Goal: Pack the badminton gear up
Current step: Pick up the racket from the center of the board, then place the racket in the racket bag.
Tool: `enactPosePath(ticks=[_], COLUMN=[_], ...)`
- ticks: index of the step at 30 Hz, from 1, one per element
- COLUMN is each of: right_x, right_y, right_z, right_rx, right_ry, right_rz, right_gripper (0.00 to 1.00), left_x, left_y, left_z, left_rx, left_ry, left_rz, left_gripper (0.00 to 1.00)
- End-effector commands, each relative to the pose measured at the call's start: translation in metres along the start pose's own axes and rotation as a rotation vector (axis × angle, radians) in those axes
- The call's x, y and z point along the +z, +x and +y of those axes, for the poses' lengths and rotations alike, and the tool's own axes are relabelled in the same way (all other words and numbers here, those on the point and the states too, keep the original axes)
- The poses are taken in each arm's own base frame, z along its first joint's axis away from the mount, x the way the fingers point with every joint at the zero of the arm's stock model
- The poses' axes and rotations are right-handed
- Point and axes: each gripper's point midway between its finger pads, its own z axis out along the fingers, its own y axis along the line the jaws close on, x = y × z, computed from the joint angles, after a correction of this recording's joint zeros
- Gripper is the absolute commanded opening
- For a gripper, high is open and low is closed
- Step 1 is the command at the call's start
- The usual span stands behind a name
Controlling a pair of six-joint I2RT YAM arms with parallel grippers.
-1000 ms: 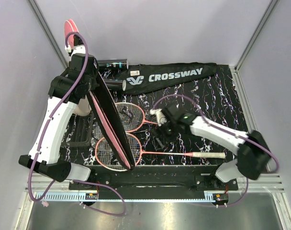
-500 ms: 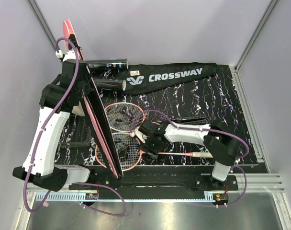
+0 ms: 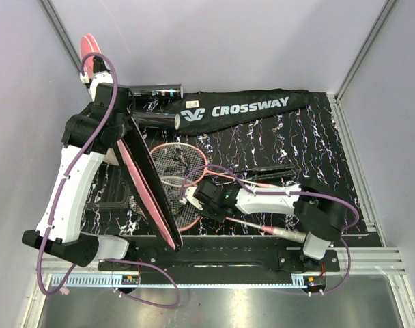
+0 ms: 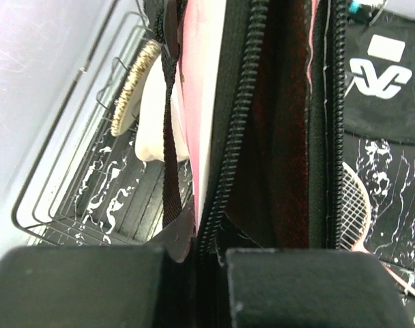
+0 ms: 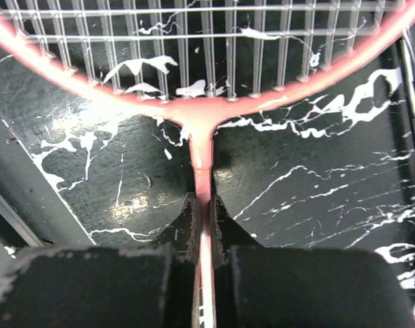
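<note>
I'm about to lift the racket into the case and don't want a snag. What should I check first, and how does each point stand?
1. Right gripper clamped on held racket's shaft: ok, just below the throat.
2. Left gripper gripping pink case: ok, shut on its zipper edge.
3. Case zipper parted: ok, dark lining shows between the zipper rows.
4. Opening wide enough for the racket head: cannot tell.
5. Second racket clear of the held one: not ok, the heads appear to overlap in the top view.
</note>
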Motion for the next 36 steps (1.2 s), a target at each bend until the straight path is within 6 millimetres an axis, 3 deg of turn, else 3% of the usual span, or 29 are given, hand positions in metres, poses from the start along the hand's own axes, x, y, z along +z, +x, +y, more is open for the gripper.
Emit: enactPosePath(ticks=[1, 3, 9, 11, 13, 14, 16, 18, 21, 26, 29, 36], right_x=[-0.029, -0.063, -0.148, -0.165, -0.179, -0.187, -0.199, -0.205, -0.208, -0.187, -0.167, -0.126], right_y=[-0.019, -0.028, -0.027, -0.011, 0.001, 0.013, 0.018, 0.016, 0.016, 0.013, 0.007, -0.013], right_z=[-0.024, -0.045, -0.106, -0.137, -0.157, -0.175, -0.188, -0.195, -0.202, -0.195, -0.185, -0.168], right_rx=[0.014, 0.079, 0.297, 0.435, 0.519, 0.575, 0.591, 0.573, 0.581, 0.560, 0.540, 0.538], right_ry=[0.155, 0.273, 0.584, 0.681, 0.712, 0.772, 0.827, 0.856, 0.878, 0.786, 0.685, 0.508], right_rz=[-0.097, -0.157, -0.309, -0.320, -0.332, -0.318, -0.311, -0.299, -0.273, -0.242, -0.213, -0.152], right_gripper=[0.00, 0.00, 0.00, 0.00, 0.00, 0.00, 0.00, 0.00, 0.00, 0.00, 0.00, 0.00], left_x=[-0.028, -0.028, -0.001, 0.009, 0.017, 0.025, 0.037, 0.056, 0.089, 0.143, 0.156, 0.154], left_y=[-0.051, -0.053, -0.040, -0.036, -0.032, -0.027, -0.018, -0.001, 0.019, 0.039, 0.041, 0.032], left_z=[0.031, 0.033, 0.003, -0.007, -0.019, -0.035, -0.054, -0.089, -0.125, -0.166, -0.182, -0.204], left_rx=[-0.113, -0.079, -0.016, -0.016, -0.005, 0.015, 0.035, 0.067, 0.094, 0.097, 0.058, -0.054], left_ry=[-0.098, -0.107, -0.044, -0.031, -0.014, 0.009, 0.022, 0.046, 0.013, -0.005, 0.061, 0.242], left_rz=[-0.192, -0.196, -0.126, -0.107, -0.103, -0.092, -0.073, -0.021, 0.018, 0.068, 0.079, 0.046], left_gripper=[0.00, 0.00, 0.00, 0.00, 0.00, 0.00, 0.00, 0.00, 0.00, 0.00, 0.00, 0.00])
